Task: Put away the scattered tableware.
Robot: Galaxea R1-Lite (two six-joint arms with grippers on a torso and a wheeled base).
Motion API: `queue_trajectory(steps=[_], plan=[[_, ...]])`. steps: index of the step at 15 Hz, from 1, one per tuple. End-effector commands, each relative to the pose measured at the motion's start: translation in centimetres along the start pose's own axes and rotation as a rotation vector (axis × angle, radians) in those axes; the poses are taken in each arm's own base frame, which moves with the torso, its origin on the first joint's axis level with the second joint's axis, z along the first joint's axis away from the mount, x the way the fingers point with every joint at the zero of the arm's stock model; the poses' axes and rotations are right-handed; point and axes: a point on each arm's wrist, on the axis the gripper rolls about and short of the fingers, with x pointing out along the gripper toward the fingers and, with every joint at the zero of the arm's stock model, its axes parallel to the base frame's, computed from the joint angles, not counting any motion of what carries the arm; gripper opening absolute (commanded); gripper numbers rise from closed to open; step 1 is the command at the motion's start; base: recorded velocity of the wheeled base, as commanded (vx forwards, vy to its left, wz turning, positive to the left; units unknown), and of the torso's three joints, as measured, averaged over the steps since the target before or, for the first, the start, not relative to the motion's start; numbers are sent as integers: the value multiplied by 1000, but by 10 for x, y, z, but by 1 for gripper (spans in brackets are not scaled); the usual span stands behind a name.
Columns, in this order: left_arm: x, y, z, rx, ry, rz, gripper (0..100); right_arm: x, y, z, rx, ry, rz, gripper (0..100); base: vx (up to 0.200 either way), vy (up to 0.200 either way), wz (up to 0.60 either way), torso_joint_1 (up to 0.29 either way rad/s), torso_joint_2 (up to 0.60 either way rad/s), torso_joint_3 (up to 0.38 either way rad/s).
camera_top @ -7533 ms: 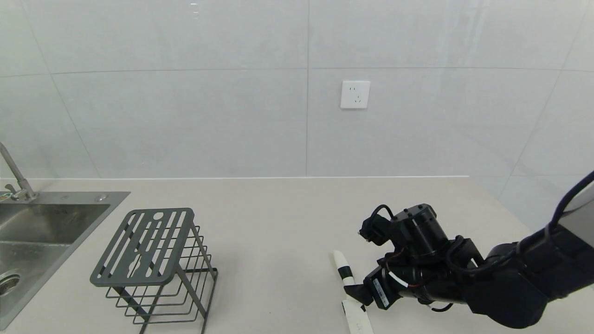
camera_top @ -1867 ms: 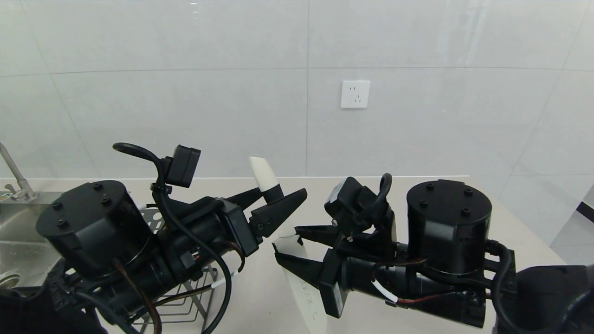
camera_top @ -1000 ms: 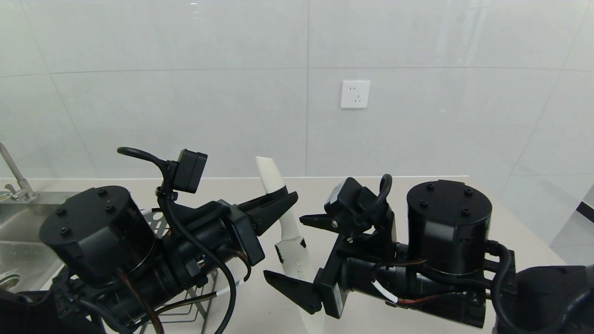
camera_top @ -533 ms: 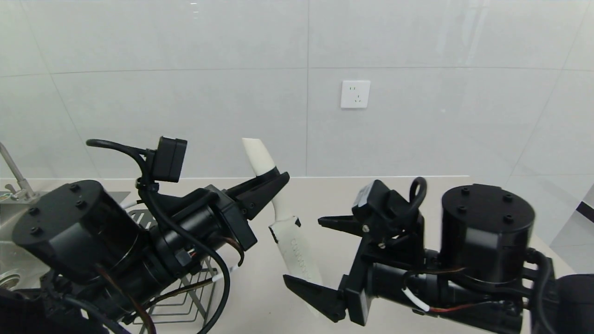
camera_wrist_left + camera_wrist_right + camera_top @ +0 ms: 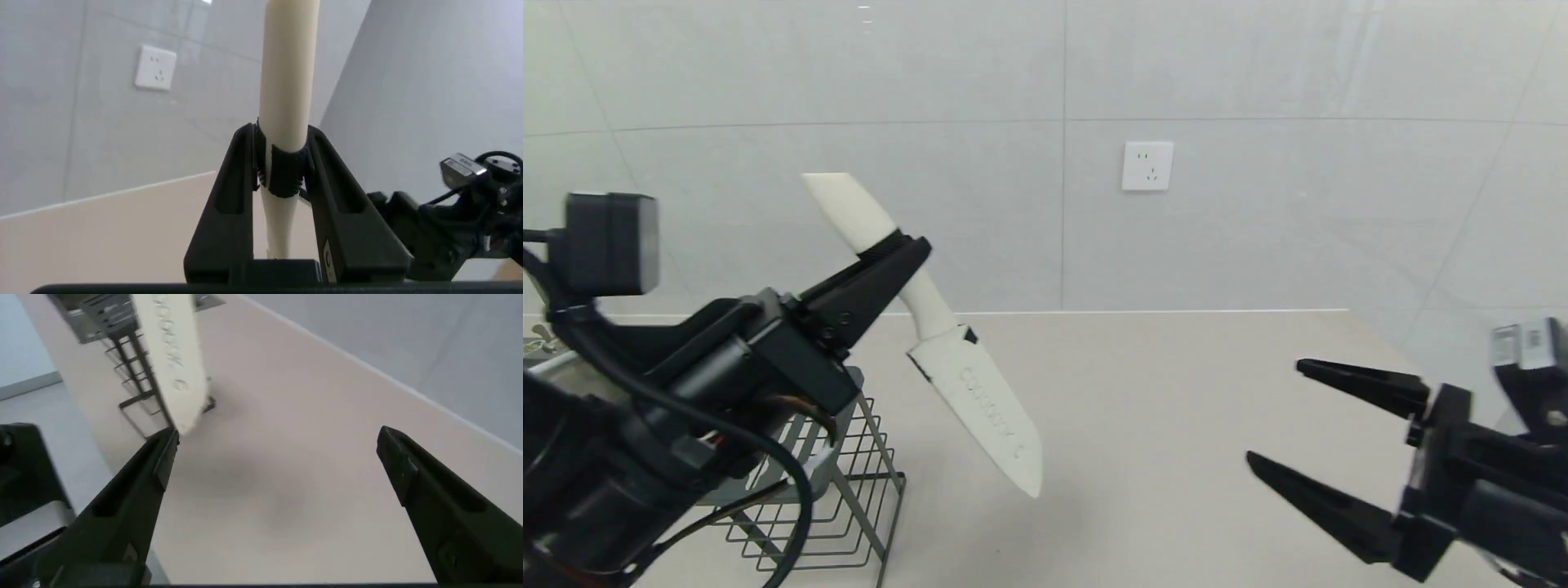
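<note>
Head view: has swung the white ceramic knife [image 5: 968,392] left and up, handle pinched in the left gripper [image 5: 903,249], blade slanting down beside the dark wire rack [image 5: 849,506]; has withdrawn the right gripper [image 5: 1274,411], spread wide, empty. Racking probably next. Left wrist view: clamps the handle. Right wrist view: gapes over beige countertop [image 5: 327,457]; grey tiled wall [image 5: 1258,82] beyond.

The knife [image 5: 968,392] hangs slanted above the worktop [image 5: 1160,392], its handle up and to the left in the left gripper [image 5: 898,249], its tip down toward the right. Below that gripper, on the worktop's left part, stands the rack [image 5: 849,506]. The right gripper [image 5: 1274,411] is well apart at the right, and a socket [image 5: 1147,166] sits on the wall behind.
</note>
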Motion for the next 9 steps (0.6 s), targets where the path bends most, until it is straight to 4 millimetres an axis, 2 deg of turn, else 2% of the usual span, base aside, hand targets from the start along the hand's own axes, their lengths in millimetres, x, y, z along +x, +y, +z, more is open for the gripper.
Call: queue_trajectory(steps=[1,2,3,5,7,9], plan=[[-55,8,43,162,-161,139,0,-91,-5,-12,-141,-198,-276,100,0,0,0,0,0,0],[-62,9,51,188,-193,166,0,-105,-1,-15,-171,-236,-321,100,0,0,0,0,0,0],[-75,5,62,220,-242,192,0,-128,11,-28,-236,-280,-440,100,0,0,0,0,0,0],[-92,-10,75,248,-287,116,0,-152,37,-49,-279,-307,-554,100,0,0,0,0,0,0],[-96,-13,78,336,-280,83,0,-155,49,-80,-225,-189,-551,100,0,0,0,0,0,0],[-99,-12,79,408,-277,115,0,-154,49,-79,-224,-179,-504,100,0,0,0,0,0,0]])
